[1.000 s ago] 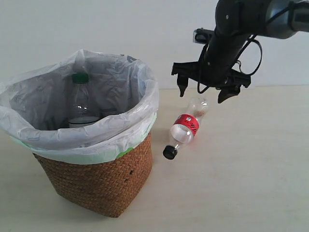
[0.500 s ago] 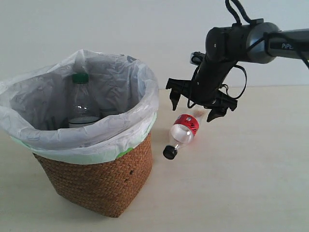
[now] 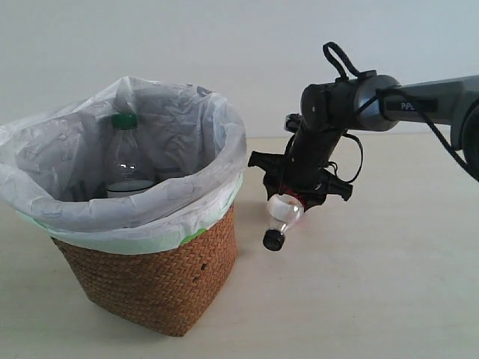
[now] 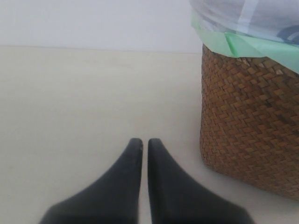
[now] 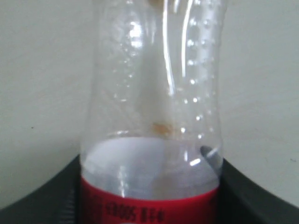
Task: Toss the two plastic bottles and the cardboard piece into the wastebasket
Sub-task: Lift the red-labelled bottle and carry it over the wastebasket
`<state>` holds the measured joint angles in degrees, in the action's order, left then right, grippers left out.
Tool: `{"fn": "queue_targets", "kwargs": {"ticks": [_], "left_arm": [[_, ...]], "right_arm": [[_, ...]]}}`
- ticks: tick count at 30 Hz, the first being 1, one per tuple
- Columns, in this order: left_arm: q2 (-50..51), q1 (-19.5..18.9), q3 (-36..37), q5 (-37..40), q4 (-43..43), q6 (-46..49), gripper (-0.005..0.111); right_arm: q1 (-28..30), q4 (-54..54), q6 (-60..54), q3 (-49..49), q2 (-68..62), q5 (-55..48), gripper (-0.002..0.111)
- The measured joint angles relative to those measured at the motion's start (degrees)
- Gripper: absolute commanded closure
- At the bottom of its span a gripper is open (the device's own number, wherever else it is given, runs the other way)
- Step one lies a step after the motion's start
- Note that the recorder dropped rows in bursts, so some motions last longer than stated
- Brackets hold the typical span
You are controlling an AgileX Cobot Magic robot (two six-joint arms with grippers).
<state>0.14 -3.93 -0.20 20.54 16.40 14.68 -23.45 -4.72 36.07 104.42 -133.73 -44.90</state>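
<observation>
The right claw (image 3: 298, 191) has descended and grips the small bottle (image 3: 284, 210) between its jaws; confirm firm hold before lifting to the basket (image 3: 150, 284) alongside.

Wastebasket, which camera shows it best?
Exterior view: it shows the whole wastebasket, open top included. Left wrist view catches only one woven side and the green bag edge; right wrist view shows none of it.

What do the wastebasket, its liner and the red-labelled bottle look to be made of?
The wastebasket looks like woven wicker, matte brown: a herringbone weave shows. Its liner seems thin plastic film, translucent white with a green edge, crinkled. The smaller bottle is probably clear glossy plastic: see-through, with highlights and moulded dimples.
</observation>
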Motion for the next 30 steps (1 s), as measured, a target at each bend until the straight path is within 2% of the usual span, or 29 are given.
{"fn": "queue_targets", "kwargs": {"ticks": [9, 15, 17, 21, 25, 30], "left_arm": [[0.0, 0.0, 0.0, 0.0, 0.0, 0.0, 0.103], [0.0, 0.0, 0.0, 0.0, 0.0, 0.0, 0.103], [0.0, 0.0, 0.0, 0.0, 0.0, 0.0, 0.103], [0.0, 0.0, 0.0, 0.0, 0.0, 0.0, 0.103], [0.0, 0.0, 0.0, 0.0, 0.0, 0.0, 0.103], [0.0, 0.0, 0.0, 0.0, 0.0, 0.0, 0.103]], "right_arm": [[2.04, 3.23, -4.96, 0.0, 4.1, -5.29, 0.109], [2.74, 18.59, -7.82, -0.6, 14.98, -7.88, 0.108], [2.74, 20.05, -8.47, -5.23, 19.26, -2.92, 0.108], [2.74, 22.4, -7.31, -28.02, 30.83, 25.98, 0.108], [2.74, 22.4, -7.17, -42.67, 39.7, 48.72, 0.108], [2.74, 22.4, -9.05, -44.65, 47.37, 51.62, 0.108]]}}
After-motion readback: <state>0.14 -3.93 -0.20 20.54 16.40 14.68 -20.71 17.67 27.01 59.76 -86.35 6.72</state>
